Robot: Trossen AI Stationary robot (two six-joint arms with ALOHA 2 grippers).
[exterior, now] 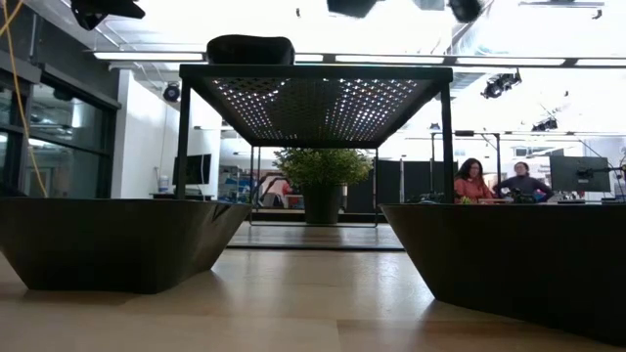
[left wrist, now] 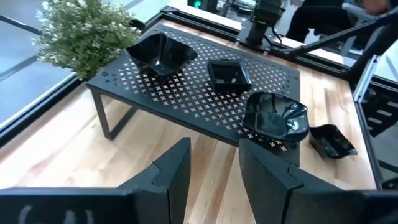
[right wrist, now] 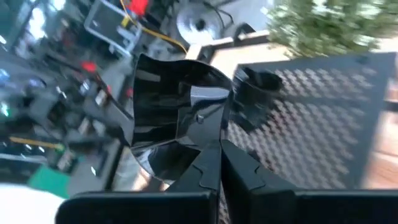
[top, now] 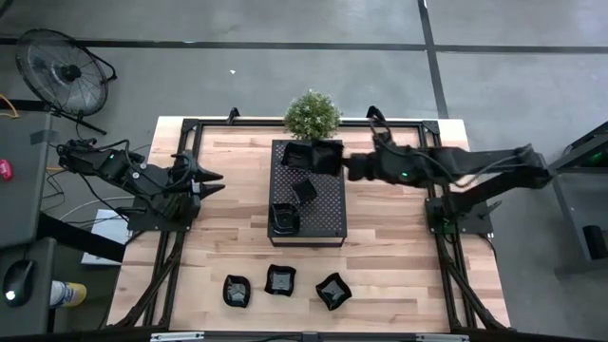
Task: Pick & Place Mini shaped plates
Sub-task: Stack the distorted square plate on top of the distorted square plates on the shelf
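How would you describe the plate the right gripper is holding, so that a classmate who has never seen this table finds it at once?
Start at the black perforated tray in the table's middle and go to its far end, beside the potted plant. There a glossy black mini plate with upswept corners sits clamped in the right gripper. Unlike the other plates, it is the only one held by an arm.

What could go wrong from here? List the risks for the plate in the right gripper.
1. The right gripper pinches only the rim of the glossy plate, so it might slip or swing.
2. It hangs at the far end of the perforated tray, close to the potted plant; a swing could brush it.
3. Three plates already sit on the tray, leaving less room.
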